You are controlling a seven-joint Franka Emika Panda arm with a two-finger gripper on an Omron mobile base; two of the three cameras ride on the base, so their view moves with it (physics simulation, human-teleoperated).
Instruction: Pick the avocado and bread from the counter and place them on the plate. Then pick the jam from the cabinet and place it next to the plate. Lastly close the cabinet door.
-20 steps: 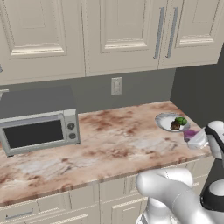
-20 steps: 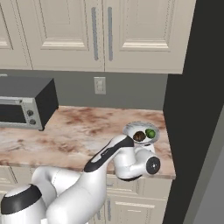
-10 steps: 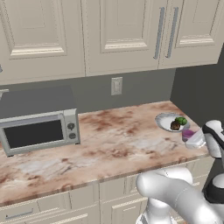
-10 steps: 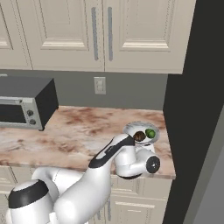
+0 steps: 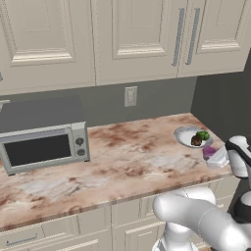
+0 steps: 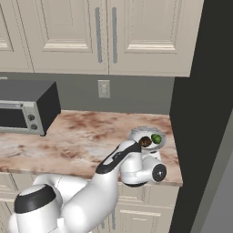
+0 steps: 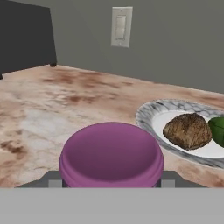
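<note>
Purple and squat, the jam point(image 7: 111, 154) sits right up against the hand camera, with the two dark tips of the gripper point(image 7: 108, 180) flanking its base – clamped on it, as far as the low angle lets me judge. In the left base view the jar point(image 5: 211, 152) stands on the counter point(image 5: 122, 162) near its front edge, just beside the plate point(image 5: 185, 138), with the white hand pressed up to it from the right. Whether the jar's foot actually rests on the stone or hangs a hair above it I cannot tell.

Just behind the jam lies the plate point(image 7: 151, 114), white with a marbled grey rim. On it the bread point(image 7: 187, 130), a brown lumpy chunk, sits touching the avocado point(image 7: 218, 128), glossy green and cut off by the frame edge. From the right base view the pair lie side by side on the plate point(image 6: 135, 134) – bread point(image 6: 145, 142) to the left, avocado point(image 6: 156, 139) to the right – close to the counter's end by the dark wall.

Farther along the counter stands a grey toaster oven point(image 5: 41, 147). On the grey wall behind is a pale light switch. Above it hangs the cabinet point(image 5: 127, 37), its cabinet door point(image 6: 144, 32) shut flush, the long grey handles point(image 6: 105, 34) upright side by side
</note>
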